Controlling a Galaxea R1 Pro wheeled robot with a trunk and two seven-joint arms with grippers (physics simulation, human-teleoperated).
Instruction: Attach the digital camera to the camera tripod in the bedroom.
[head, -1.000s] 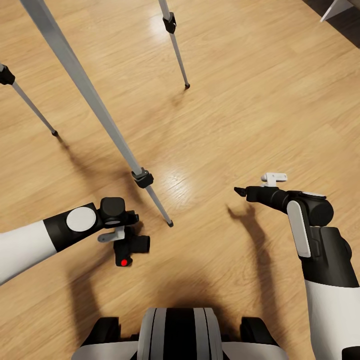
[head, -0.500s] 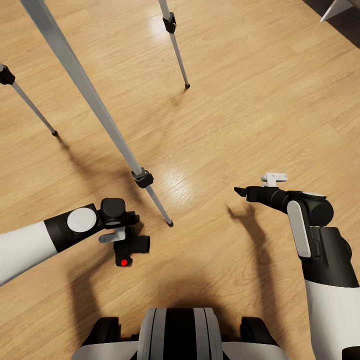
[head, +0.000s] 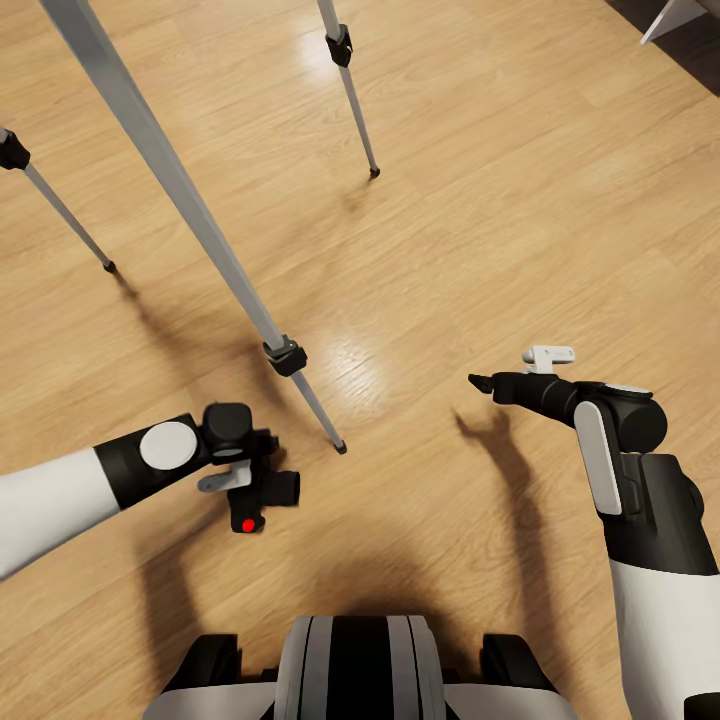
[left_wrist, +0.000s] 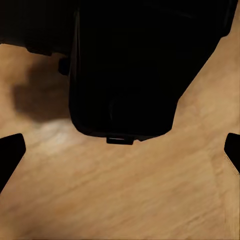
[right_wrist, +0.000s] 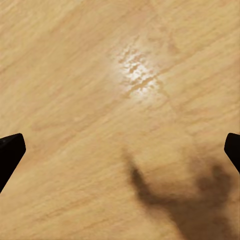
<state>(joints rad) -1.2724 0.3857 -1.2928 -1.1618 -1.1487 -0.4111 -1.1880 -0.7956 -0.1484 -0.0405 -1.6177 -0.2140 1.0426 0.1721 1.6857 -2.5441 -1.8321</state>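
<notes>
The digital camera (head: 262, 495) lies on the light wood floor (head: 480, 200) in front of the robot's base, red button (head: 247, 525) showing, just beside the foot of the nearest camera tripod (head: 180, 205) leg. The left pincer (head: 250, 462) hangs directly over it with its jaws spread wide, the black body looming between the fingertips (left_wrist: 10, 152) in the left wrist view. The right pincer (head: 478, 380) is open too, well apart from the camera, holding nothing above bare floor.
</notes>
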